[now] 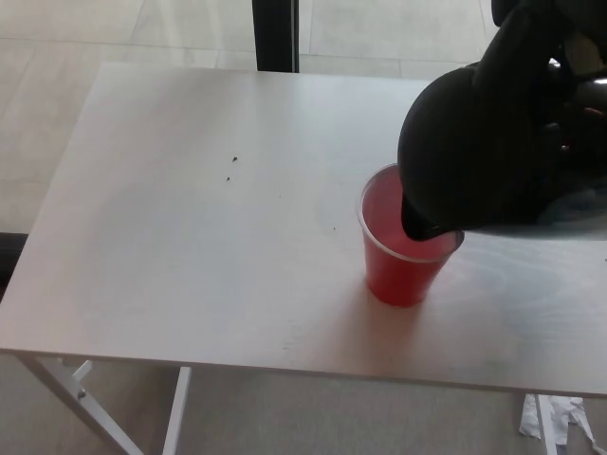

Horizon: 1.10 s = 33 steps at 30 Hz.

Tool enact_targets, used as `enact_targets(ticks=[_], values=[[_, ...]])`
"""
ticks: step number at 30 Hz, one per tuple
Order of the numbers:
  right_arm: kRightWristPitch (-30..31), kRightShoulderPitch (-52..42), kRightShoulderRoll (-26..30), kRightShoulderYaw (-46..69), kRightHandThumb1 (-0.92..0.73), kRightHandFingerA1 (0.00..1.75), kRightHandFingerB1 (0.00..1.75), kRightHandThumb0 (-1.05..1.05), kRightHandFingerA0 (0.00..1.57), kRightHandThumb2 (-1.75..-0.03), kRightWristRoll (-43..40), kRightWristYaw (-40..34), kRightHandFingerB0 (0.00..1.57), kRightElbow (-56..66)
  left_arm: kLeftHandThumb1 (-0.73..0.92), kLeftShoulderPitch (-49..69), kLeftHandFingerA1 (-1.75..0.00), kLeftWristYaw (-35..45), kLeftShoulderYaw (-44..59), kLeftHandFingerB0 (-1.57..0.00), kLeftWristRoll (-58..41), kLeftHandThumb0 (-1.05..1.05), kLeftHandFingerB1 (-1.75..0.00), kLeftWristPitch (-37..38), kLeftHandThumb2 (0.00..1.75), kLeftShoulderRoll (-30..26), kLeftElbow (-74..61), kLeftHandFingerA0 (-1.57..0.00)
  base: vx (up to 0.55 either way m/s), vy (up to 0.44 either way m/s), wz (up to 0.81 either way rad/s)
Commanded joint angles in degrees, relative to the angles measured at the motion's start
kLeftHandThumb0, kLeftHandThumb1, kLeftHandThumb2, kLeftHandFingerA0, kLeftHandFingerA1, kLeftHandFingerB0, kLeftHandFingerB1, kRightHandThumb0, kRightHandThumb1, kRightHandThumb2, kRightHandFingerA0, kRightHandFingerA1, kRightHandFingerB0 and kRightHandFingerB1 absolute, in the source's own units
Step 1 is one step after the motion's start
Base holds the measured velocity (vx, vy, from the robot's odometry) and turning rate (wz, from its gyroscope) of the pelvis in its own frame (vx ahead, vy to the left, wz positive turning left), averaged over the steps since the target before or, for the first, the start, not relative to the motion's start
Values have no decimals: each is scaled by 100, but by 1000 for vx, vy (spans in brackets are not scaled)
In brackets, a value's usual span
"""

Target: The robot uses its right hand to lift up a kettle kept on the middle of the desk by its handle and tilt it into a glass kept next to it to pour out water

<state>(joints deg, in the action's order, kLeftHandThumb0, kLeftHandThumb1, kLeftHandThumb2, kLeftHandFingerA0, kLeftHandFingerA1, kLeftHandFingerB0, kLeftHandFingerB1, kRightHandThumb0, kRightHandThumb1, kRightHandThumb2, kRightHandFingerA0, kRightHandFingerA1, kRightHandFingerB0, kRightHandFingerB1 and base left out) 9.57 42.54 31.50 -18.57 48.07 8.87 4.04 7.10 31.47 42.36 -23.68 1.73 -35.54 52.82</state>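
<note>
A black kettle point(474, 156) hangs tilted at the right of the head view, its spout lowered to the left over the rim of a red plastic cup point(403, 270). The cup stands upright on the white desk point(190, 246), right of the middle, and shows a pinkish inside. My right hand point(555, 57) comes in from the top right corner and is shut on the kettle's handle; black on black, its fingers are hard to tell apart. The kettle hides the cup's far right rim. My left hand does not show.
A dark post point(275, 33) stands behind the desk's far edge. Two small dark specks point(232, 166) lie on the desk left of the cup. White desk legs point(71, 393) show below the front edge, and crumpled paper point(555, 417) lies on the floor at bottom right.
</note>
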Motion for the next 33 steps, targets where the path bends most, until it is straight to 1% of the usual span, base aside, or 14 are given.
enact_targets(ticks=[1, 2, 3, 11, 12, 15, 16, 18, 20, 22, 29, 30, 32, 33], values=[[139, 61, -139, -189, -47, 175, 163, -35, 96, -81, 514, 301, 78, 404, 60, 47, -59, 52, -56, -11, -130, -105, -100, -98, 123, 58, -108, -38, 0, 0, 0], [126, 11, -201, -260, -51, 170, 140, -41, 122, -87, 620, 255, 79, 531, 78, 40, -56, 15, -84, -8, -114, -105, -106, -148, 89, 58, -116, -37, 0, 0, 0], [181, 1, -240, -359, -56, 175, 165, -38, 100, -86, 799, 337, 74, 620, 60, 17, -57, 22, -105, -11, -106, -105, -99, -157, 123, 48, -76, -36, 0, 0, 0], [103, 15, -425, -906, -60, 175, 139, -38, 104, -95, 1563, 640, 89, 829, 59, 40, -59, 1, -178, -11, -96, -105, -101, -123, 124, 69, -98, -37, 0, 0, 0], [156, 10, -504, -986, -52, 137, 115, -45, 125, -106, 1643, 801, 98, 887, 59, 44, -59, -24, -187, -13, -90, -105, -101, -126, 125, 79, -128, -38, 0, 0, 0], [118, -17, -574, -1109, -58, 175, 136, -36, 106, -99, 1879, 909, 89, 930, 77, 46, -58, -4, -203, -10, -80, -105, -108, -85, 90, 69, -94, -37, 0, 0, 0], [108, -67, -627, -1124, -50, 137, 112, -41, 126, -108, 1960, 754, 97, 935, 60, 43, -57, -27, -206, -13, -74, -105, -100, -82, 124, 60, -88, -36, 0, 0, 0], [72, -95, -650, -1134, -54, 175, 128, -33, 105, -101, 1988, 780, 88, 958, 60, 67, -57, -16, -217, -12, -72, -105, -100, -79, 124, 54, -112, -36, 0, 0, 0], [71, -97, -643, -1242, -53, 138, 115, -43, 126, -108, 2274, 945, 99, 1023, 61, 55, -56, -61, -217, -11, -77, -105, -99, -118, 125, 39, -80, -37, 0, 0, 0], [95, -119, -690, -1328, -49, 138, 118, -42, 126, -107, 2490, 994, 102, 1011, 80, 90, -56, -91, -220, -10, -69, -105, -106, -75, 91, 68, -113, -39, 0, 0, 0], [77, -25, -721, -1317, -55, 175, 130, -35, 102, -86, 2832, 902, 88, 592, 78, 121, -57, 1, -256, -5, -74, -105, -108, -28, 90, 63, -90, -35, 0, 0, 0], [106, -24, -762, -1279, -54, 167, 121, -30, 123, -90, 2772, 939, 91, 557, 59, 119, -57, -13, -254, -10, -78, -105, -101, -42, 125, 61, -87, -35, 0, 0, 0], [130, -33, -827, -1241, -61, 175, 121, -34, 101, -88, 2763, 986, 88, 554, 59, 121, -57, -23, -257, -11, -74, -105, -101, -32, 125, 61, -80, -36, 0, 0, 0], [39, 11, -808, -1286, -54, 165, 131, -34, 122, -93, 2779, 1145, 87, 613, 78, 109, -57, -34, -255, -8, -75, -105, -108, -20, 91, 60, -93, -37, 0, 0, 0]])
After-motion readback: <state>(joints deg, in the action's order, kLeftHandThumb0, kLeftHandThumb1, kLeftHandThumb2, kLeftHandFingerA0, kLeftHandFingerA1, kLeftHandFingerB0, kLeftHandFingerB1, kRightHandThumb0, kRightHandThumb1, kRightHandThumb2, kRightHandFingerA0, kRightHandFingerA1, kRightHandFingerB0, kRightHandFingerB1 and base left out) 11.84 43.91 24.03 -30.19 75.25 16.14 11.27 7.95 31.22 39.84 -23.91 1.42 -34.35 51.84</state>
